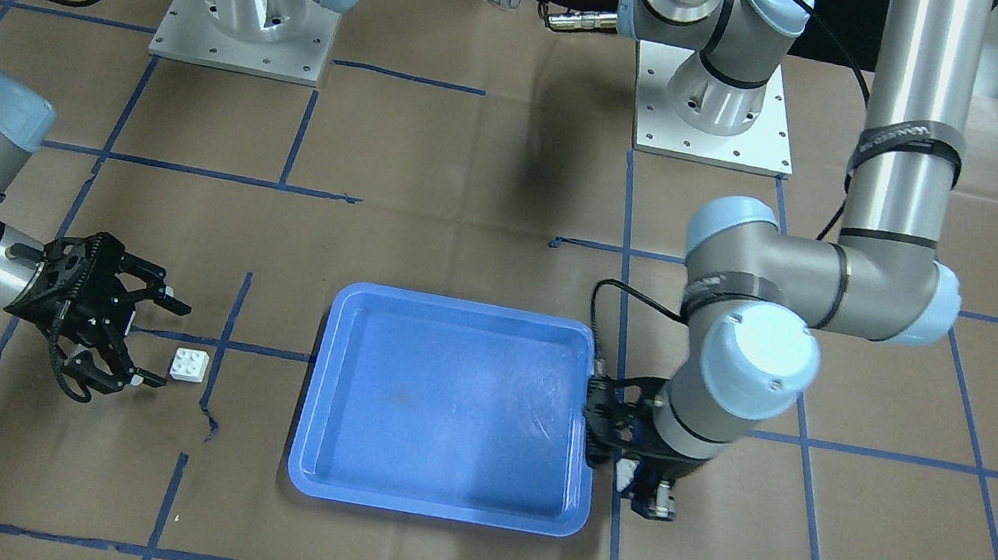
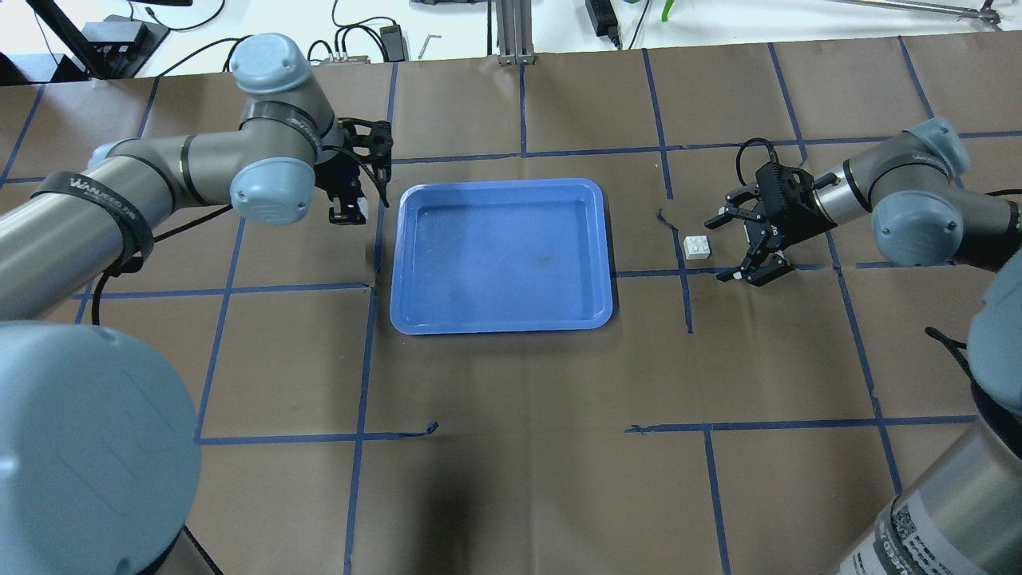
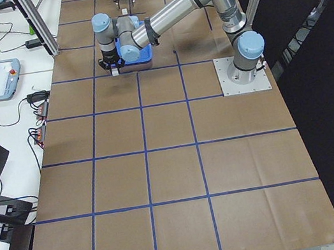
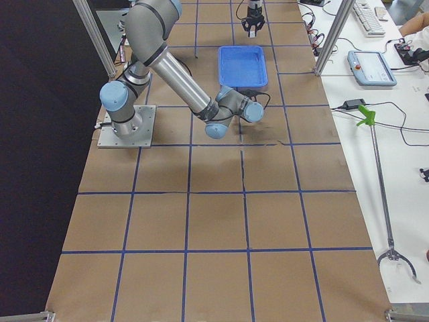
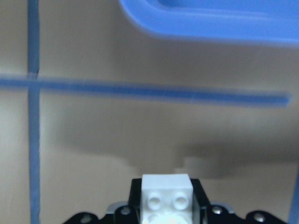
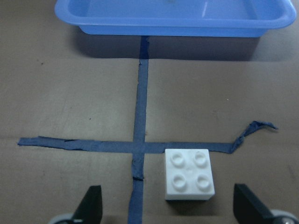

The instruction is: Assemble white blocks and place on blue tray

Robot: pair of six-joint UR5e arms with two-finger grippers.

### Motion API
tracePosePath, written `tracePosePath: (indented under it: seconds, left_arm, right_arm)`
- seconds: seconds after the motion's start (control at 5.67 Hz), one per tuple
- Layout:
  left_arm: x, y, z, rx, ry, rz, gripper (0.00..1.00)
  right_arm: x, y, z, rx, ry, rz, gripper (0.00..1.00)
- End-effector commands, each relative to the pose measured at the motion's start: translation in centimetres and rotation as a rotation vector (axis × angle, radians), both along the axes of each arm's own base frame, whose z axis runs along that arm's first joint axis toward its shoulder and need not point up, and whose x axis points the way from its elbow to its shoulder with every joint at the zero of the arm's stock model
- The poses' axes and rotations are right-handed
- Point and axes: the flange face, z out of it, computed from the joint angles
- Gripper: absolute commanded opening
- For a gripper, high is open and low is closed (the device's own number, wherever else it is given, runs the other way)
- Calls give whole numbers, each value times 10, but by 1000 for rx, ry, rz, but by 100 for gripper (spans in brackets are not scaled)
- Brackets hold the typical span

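Small white square plastic brick [image 6: 189, 173], 4 round studs up, lies before the spread right gripper [image 2: 717, 251]; left gripper [image 2: 349, 209] clamps a twin brick [image 5: 167, 192] beside the glossy blue plastic tray [image 2: 479, 271].

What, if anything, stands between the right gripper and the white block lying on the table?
Nothing visible. The open right gripper faces the white block directly, and only brown paper and blue tape show between its fingertips and the block.
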Motion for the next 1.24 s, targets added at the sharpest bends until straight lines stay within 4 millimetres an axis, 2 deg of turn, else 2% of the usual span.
tracePosePath:
  seconds: [0.0, 0.18, 0.35, 0.71, 0.88, 1.06]
  left_arm:
    - [-105, 41, -24, 10, 4, -72, 0]
    - [-122, 46, -37, -3, 9, -89, 0]
    - [-138, 58, -41, 15, 7, -67, 0]
    - [-140, 62, -32, 10, 8, -65, 0]
    - [-141, 60, -37, 14, 12, -65, 15]
    - [-140, 63, -40, 22, 10, -66, 66]
  right_arm:
    - [11, -6, 6, -22, -10, 16, 82]
    - [11, -6, 5, -23, -12, 17, 72]
    - [11, -6, 4, -22, -13, 18, 68]
    - [11, -8, 5, -38, -8, 23, 43]
    - [10, -8, 8, -45, -6, 23, 30]
    - [10, -8, 10, -48, -5, 23, 23]
